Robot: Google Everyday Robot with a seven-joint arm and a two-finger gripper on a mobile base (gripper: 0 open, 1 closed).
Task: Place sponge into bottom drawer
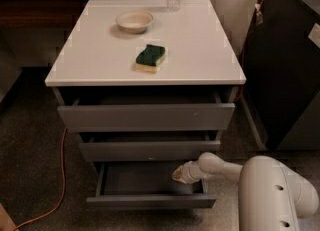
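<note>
The sponge (150, 58) lay on the white table (200, 50), near the front edge and well apart from the pincer (179, 175). The pincer sat low inside the open bottom drawer (150, 202), toward its right side, and whether it was released or clenched could not be told. The risk likely lay in getting out: the middle drawer (150, 151) jutted just above the arm, so a steep lift might catch its front. A careless pull might also drag the bottom drawer shut before the sponge arrived.

White arm (225, 167) stretched low to the left, gripper (179, 175) at its tip
</note>
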